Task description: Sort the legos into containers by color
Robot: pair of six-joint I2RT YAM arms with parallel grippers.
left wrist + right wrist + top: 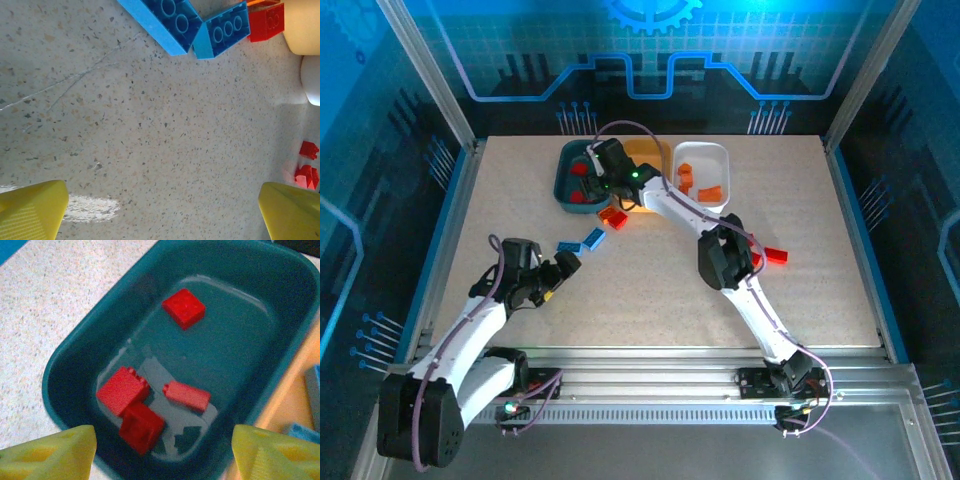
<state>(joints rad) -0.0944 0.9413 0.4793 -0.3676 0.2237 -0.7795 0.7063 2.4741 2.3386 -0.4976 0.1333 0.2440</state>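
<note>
Since the right jaws hang apart over the teal tray [75, 365] with nothing between their yellow fingertips [50, 450], I'd say the drop of a red brick is as good as done. What matters now is a clean getaway: lift straight up until the fingertips are above the rim, then swing out. That way nothing clips the wall or drags the tray across the desk [800, 180].

The left jaws, also wide apart and empty, hover low over bare desk just short of two blue bricks [165, 20] that touch at a corner. To my eye that pick wants care. Come down on one brick only, across its narrow sides and away from the meeting corner, or the neighbour may get nudged or pinched along with it.

As for the trays, the teal one holds four red bricks [122, 390], three close together at one end and one alone toward the other, with no other colour among them. Right beside it the yellow-orange tray [280, 405] shows at least two light-blue pieces [305, 432] at its edge. From above, the right arm covers most of that tray, so I can't count more. The white tray [700, 146] carries a handful of orange bricks [686, 175].

Loose on the desk are the two blue ones and a red brick [613, 218] near the teal tray's corner, with what looks like an orange one against it. At least two more red bricks lie by the right arm's elbow.
</note>
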